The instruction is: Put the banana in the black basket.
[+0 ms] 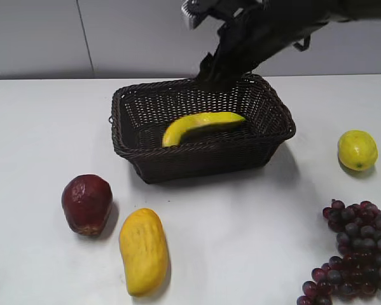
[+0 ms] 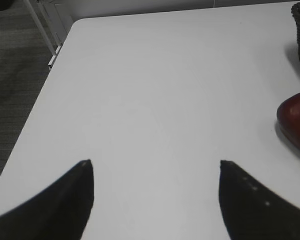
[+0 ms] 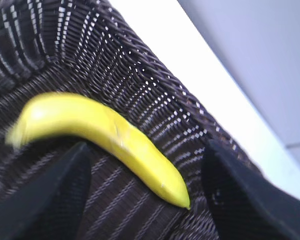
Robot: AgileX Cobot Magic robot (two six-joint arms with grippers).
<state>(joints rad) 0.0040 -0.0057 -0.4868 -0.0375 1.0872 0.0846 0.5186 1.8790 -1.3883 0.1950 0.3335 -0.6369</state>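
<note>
While the right end effector [image 3: 144, 170] hangs above the black basket [image 1: 203, 162] with its jaws spread wide and nothing between them, the banana [image 1: 201, 126] lies free on the basket floor. Exterior view: the banana rests along the middle of the basket, its curve arching upward and its lower end toward the front left wall. The right arm enters from the upper right and reaches down to the basket's rear rim (its fingertips are hidden against the dark weave in this view). Right wrist view: the banana [image 3: 102, 137] runs from upper left to lower right across the woven floor, its tapered tip pointing at the wall beside the right finger; both dark fingers [image 3: 44, 195] stand clear of the fruit, one on each side.

Left wrist view: the left end effector [image 2: 155, 165] is likewise open and empty, held over a bare stretch of the white table [image 2: 155, 90] well to the left of the basket. A dark red fruit [image 2: 296, 120] sits at the right edge of that view.

On the table in front of the basket lie the dark red fruit [image 1: 86, 204] and, just beside it, a yellow-orange mango [image 1: 144, 251]. To the right stand a lemon [image 1: 357, 150] and a bunch of dark purple grapes [image 1: 352, 254], both well apart from the basket.
</note>
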